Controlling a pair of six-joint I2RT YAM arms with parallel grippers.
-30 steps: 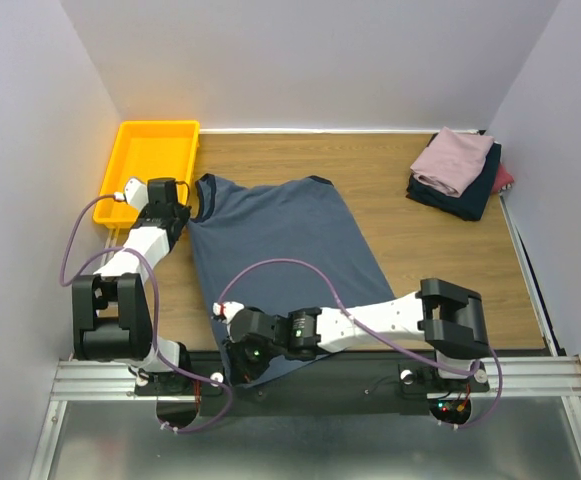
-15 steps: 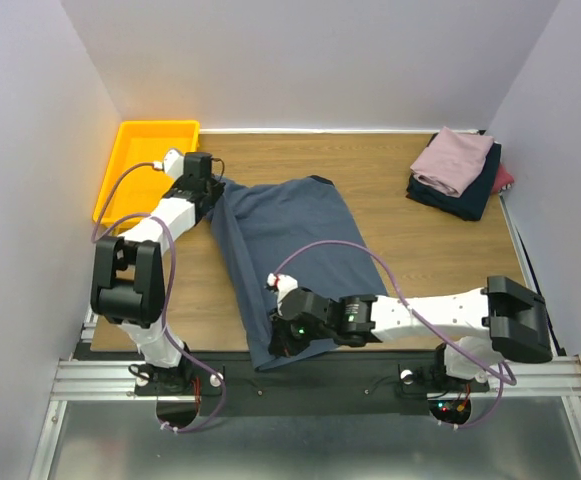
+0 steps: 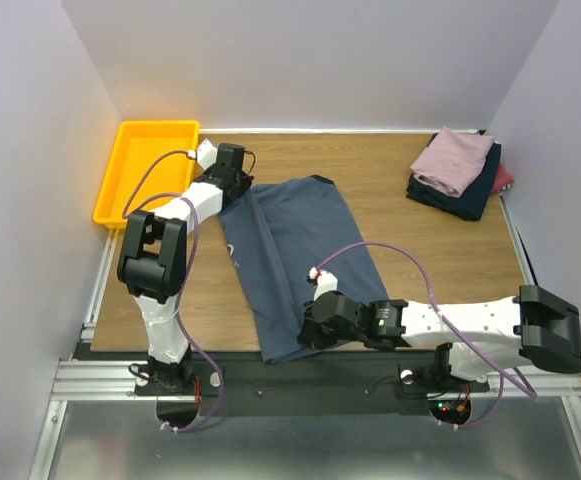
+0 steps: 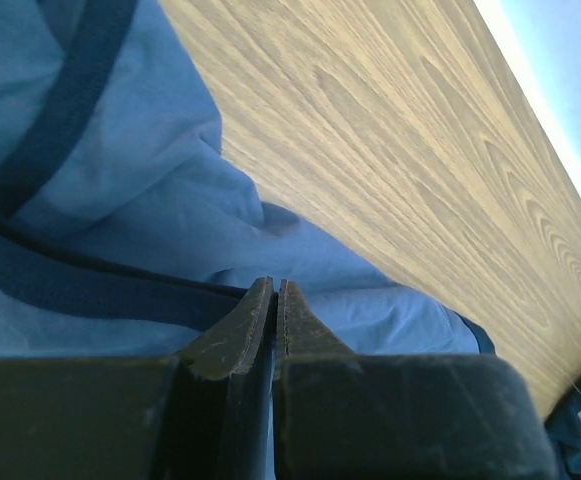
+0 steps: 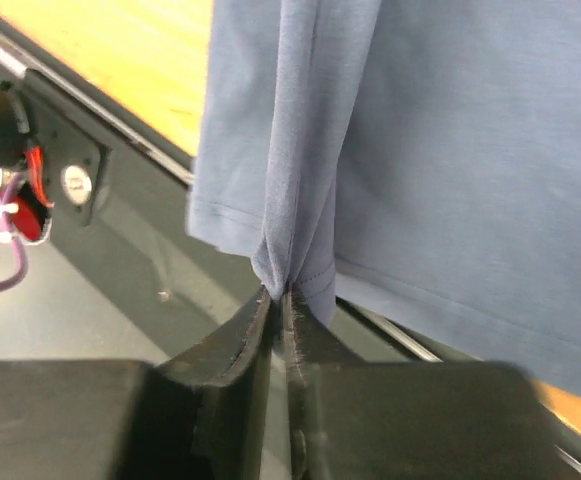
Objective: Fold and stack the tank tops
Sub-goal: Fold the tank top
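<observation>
Left gripper [image 4: 276, 290] has its jaws pressed together, pinching the blue top [image 3: 305, 235] at a far corner by the dark trim. The cloth bunches just under and beside its tips. Right gripper [image 5: 282, 296] is clamped on the top's near hem, with a pleat of cloth gathered right at its tips and hanging past the desk [image 3: 420, 250] edge. Between the two grippers the top's held edge is stretched taut above the desk, the top's left side doubled over toward the middle. Yellow tray [image 3: 150, 165] is just left of the left gripper. A folded stack [image 3: 455, 160], pink on top and navy under it with maroon peeking out, sits well off to the far right of the right gripper.
</observation>
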